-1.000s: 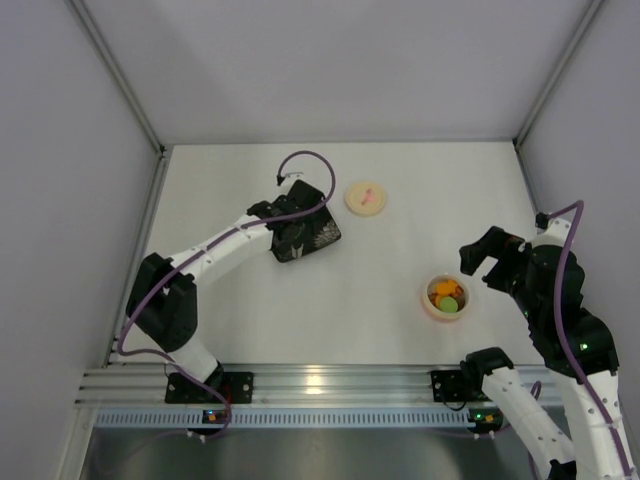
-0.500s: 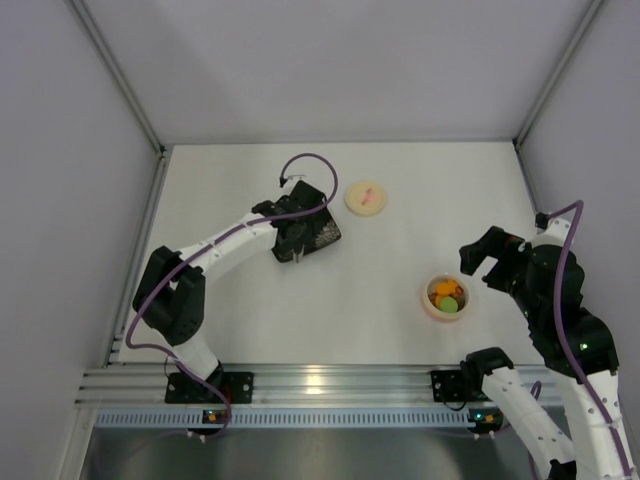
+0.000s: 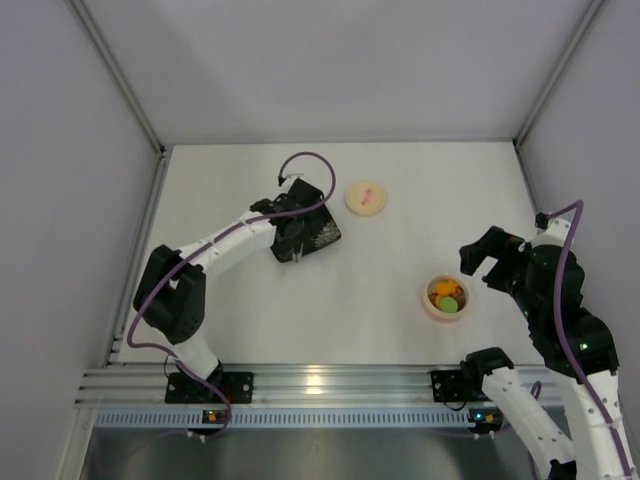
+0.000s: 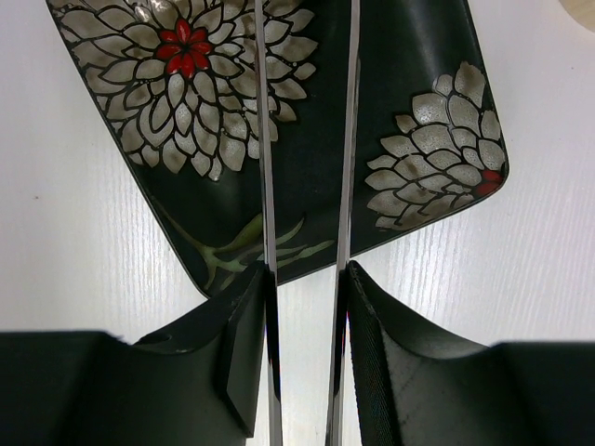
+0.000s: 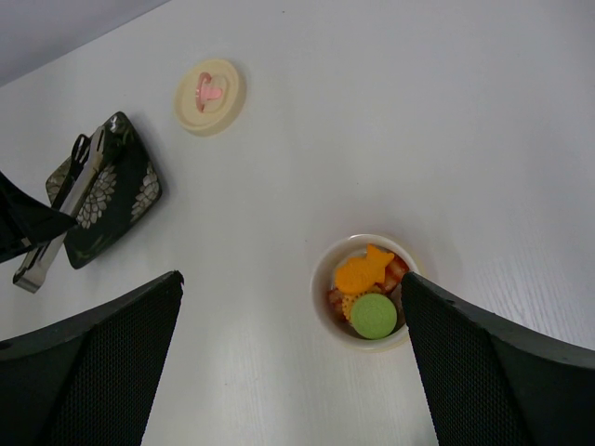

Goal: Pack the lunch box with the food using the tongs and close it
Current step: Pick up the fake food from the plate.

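Note:
The lunch box (image 3: 447, 297) stands uncovered at the right, with the food (image 5: 364, 274) in it: an orange fish shape, a green disc and brownish pieces. Its cream lid (image 3: 366, 197) lies apart, further back. My left gripper (image 4: 307, 279) is shut on the tongs (image 4: 265, 186). Their two thin metal arms run out from between my fingers, over the dark flowered plate (image 4: 409, 111). No food shows on the plate. My right gripper (image 5: 290, 288) hangs open above the table, with the lunch box (image 5: 364, 290) just inside its right finger.
The plate (image 3: 312, 236) sits left of centre, partly under my left wrist. The lid (image 5: 210, 95) has a pink mark on top. White walls enclose the table on three sides, and an aluminium rail runs along the near edge.
My left gripper has shifted slightly over the plate and squeezed the tongs a little narrower. The right arm, lunch box and lid have not moved.

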You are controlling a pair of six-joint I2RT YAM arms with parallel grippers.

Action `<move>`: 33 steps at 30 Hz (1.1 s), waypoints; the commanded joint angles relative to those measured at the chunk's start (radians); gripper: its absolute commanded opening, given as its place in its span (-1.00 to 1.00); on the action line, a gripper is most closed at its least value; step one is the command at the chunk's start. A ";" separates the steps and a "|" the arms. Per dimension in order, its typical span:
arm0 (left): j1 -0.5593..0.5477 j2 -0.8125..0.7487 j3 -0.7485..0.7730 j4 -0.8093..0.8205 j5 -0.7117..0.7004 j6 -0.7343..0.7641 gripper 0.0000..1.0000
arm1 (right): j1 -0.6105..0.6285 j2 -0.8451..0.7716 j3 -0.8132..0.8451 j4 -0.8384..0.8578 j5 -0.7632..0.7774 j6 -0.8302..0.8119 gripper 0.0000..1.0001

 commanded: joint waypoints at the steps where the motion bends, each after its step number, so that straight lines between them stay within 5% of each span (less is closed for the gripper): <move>1: 0.006 -0.044 0.042 0.025 0.012 0.017 -0.40 | -0.015 -0.004 0.025 -0.023 0.017 -0.008 0.99; 19: -0.100 -0.272 0.031 -0.061 0.000 0.033 -0.42 | -0.015 0.005 0.011 -0.008 0.009 -0.001 0.99; 33: -0.558 -0.214 0.149 -0.053 -0.041 0.008 -0.41 | -0.013 0.019 0.019 -0.003 0.009 -0.001 0.99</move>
